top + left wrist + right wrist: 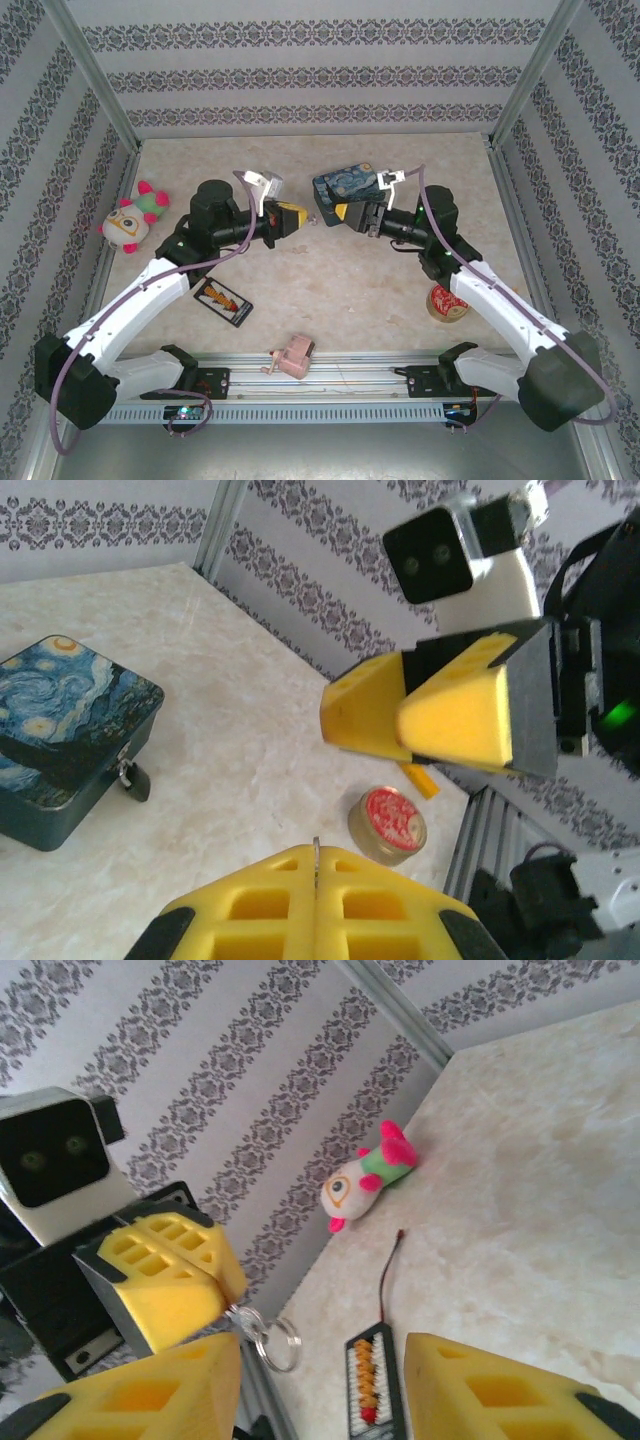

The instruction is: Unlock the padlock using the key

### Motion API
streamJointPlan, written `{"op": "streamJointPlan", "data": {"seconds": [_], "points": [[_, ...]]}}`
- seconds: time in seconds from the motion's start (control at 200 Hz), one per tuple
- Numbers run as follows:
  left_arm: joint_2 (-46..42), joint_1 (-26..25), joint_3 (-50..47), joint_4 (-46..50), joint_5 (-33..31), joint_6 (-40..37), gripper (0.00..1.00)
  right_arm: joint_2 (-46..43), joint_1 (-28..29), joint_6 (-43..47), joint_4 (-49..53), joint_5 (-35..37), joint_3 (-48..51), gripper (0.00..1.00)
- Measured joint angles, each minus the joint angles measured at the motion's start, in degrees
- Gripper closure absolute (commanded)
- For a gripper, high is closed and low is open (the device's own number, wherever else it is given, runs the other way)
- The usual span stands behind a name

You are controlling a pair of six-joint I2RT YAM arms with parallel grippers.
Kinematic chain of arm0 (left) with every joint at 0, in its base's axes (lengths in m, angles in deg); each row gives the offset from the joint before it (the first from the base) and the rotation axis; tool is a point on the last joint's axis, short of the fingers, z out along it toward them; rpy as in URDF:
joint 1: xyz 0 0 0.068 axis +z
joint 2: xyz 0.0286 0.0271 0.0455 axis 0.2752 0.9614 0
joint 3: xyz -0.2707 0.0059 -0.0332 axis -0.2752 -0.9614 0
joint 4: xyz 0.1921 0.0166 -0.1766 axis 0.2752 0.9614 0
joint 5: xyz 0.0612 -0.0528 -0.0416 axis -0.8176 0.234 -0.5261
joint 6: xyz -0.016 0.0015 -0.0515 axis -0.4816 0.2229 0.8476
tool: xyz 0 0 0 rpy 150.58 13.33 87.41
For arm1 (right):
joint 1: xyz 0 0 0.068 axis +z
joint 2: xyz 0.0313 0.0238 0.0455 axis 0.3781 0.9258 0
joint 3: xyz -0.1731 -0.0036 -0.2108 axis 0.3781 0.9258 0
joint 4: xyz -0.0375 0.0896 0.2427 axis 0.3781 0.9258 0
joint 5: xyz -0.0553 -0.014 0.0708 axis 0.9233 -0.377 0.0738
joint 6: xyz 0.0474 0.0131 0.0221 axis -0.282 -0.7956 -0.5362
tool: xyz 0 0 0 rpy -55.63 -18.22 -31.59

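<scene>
- Gripping key (315, 853) in closed left end effector (315, 875), bottom centre.
- Holding right end effector (372, 720) open, empty, upper right.
- Step: regrasping key between end effectors in mid-air; padlock (133, 778) on tin (60, 730), frame left.
- Next: pass key back to right end effector.
</scene>
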Motion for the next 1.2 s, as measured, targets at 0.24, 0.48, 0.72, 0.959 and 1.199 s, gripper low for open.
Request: {"op": "streamJointPlan", "data": {"seconds": [0.24,0.48,0.72,0.959,1.199], "points": [[0.6,-0.2,1.2,8.2,3.7,-7.8,1.00,-6.3,-0.1,6.6,4.5,2.8,4.3,0.48],[3.2,-4.8,4.8,14.3,3.9,-13.9,1.00,-10.6,-0.2,9.8,4.2,2.4,8.7,0.49],[6.6,-9.2,8.1,16.9,3.9,-18.4,1.00,-11.1,-0.2,11.6,1.8,-0.5,11.1,0.45],[8.3,-9.8,8.7,17.8,4.1,-20.8,1.00,-11.5,-0.2,13.3,0.4,-2.7,12.2,0.44],[8.6,-9.8,8.8,17.9,5.4,-22.1,1.00,-12.0,-0.2,13.7,-0.9,-2.7,13.1,0.47]]}}
